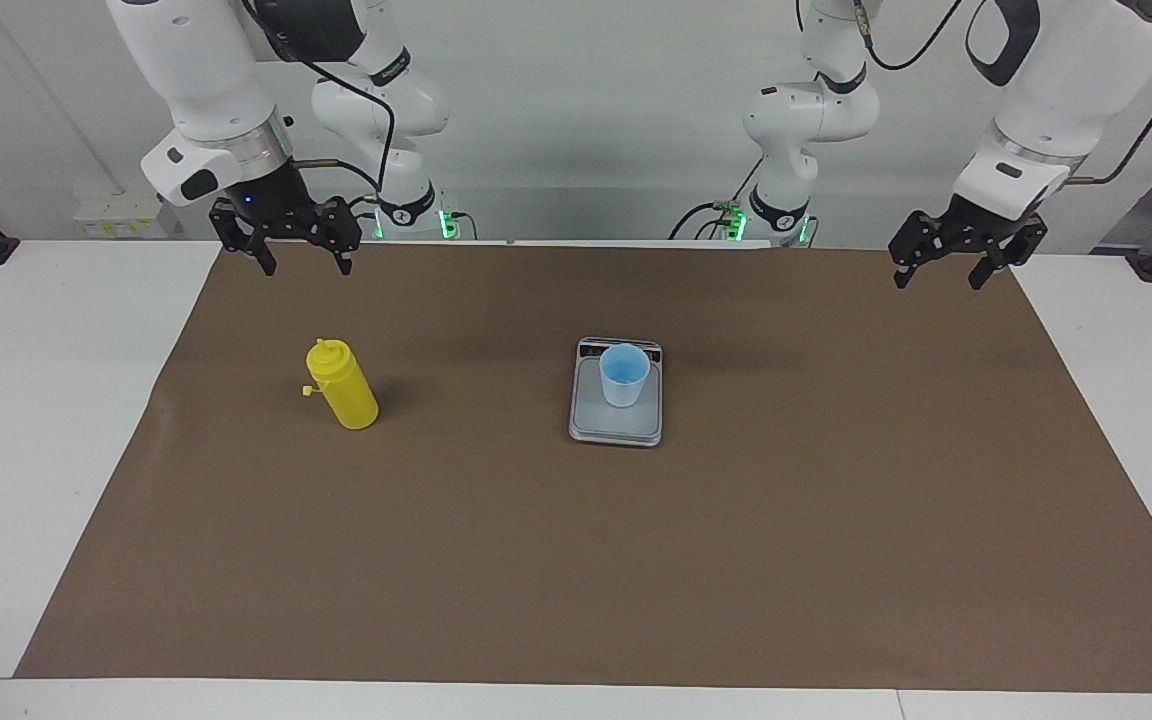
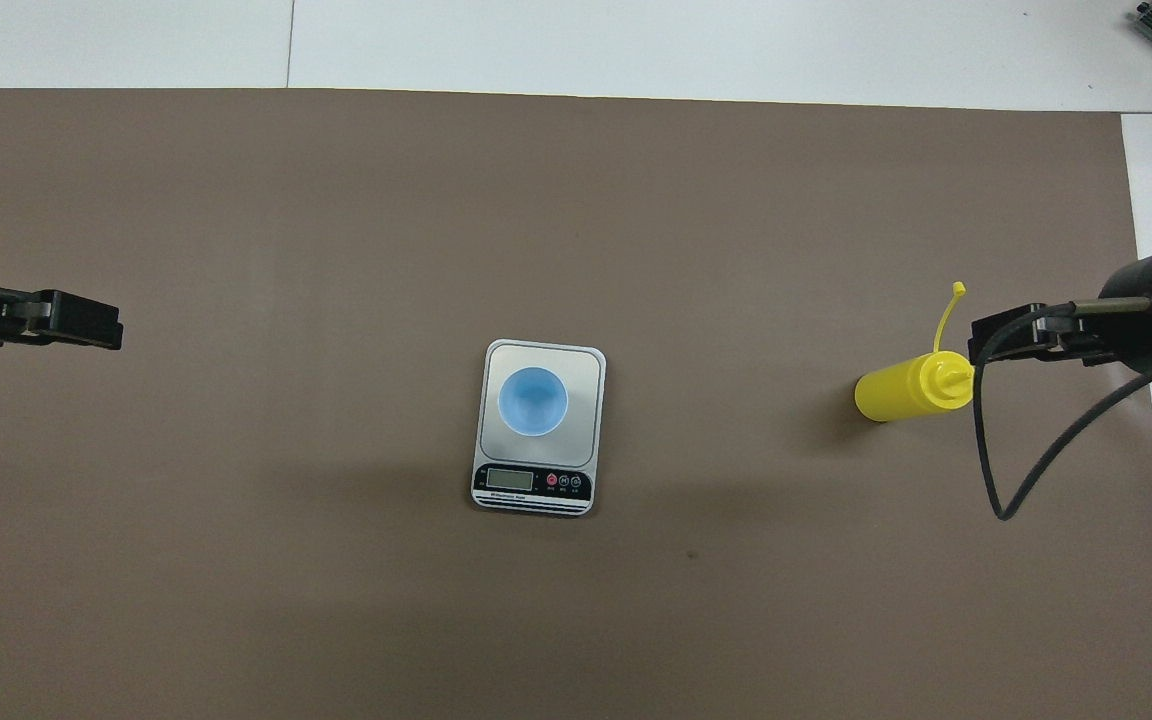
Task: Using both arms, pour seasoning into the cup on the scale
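upright on the mat toward the right arm's end, the bottle looks light, soft-walled and slick; grip mid-body, gently. cup sits on the scale. right gripper and left gripper hang open, empty.

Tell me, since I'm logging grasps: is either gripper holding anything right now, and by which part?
Nothing is held. The left gripper and right gripper are both open and empty in the air.
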`<state>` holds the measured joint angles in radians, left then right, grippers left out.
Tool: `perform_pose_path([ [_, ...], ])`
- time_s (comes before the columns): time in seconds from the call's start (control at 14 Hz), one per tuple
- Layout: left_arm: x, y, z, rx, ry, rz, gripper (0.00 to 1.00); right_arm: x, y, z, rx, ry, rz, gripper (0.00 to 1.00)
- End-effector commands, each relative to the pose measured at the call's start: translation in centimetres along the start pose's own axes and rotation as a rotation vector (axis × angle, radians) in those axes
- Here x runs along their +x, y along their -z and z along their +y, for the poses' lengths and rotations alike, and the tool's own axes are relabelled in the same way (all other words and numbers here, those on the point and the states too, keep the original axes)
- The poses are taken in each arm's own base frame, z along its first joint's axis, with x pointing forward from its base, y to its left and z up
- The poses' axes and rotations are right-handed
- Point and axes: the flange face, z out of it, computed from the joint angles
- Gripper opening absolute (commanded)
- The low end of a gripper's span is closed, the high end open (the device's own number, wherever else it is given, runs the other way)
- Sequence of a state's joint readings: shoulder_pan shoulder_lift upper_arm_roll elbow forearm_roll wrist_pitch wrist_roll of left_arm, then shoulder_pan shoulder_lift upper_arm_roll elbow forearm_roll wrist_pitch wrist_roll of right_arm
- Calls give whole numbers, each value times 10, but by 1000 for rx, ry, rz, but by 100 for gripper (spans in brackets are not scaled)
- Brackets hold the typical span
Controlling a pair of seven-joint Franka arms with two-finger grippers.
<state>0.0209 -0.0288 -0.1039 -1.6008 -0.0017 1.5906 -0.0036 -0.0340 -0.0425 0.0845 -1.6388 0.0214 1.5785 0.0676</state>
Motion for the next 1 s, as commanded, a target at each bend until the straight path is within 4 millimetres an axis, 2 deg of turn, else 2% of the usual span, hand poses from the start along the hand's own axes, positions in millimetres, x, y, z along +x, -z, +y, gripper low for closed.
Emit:
perform_pose_path([
  [0.0,10,6,-2,-25,-8,0,100,-6,1,4,7,18,1,100],
  [0.29,8,10,0,-46,2,6,100,-8,-1,25,8,-20,-20,100],
  [0.5,7,5,-1,-46,32,-5,100,-8,-1,54,9,-75,-24,100],
  [0.71,5,6,-1,-43,33,-7,100,-5,0,61,10,-124,1,100],
  [0.93,3,2,1,-44,29,-14,100,4,-2,68,19,-367,63,100],
])
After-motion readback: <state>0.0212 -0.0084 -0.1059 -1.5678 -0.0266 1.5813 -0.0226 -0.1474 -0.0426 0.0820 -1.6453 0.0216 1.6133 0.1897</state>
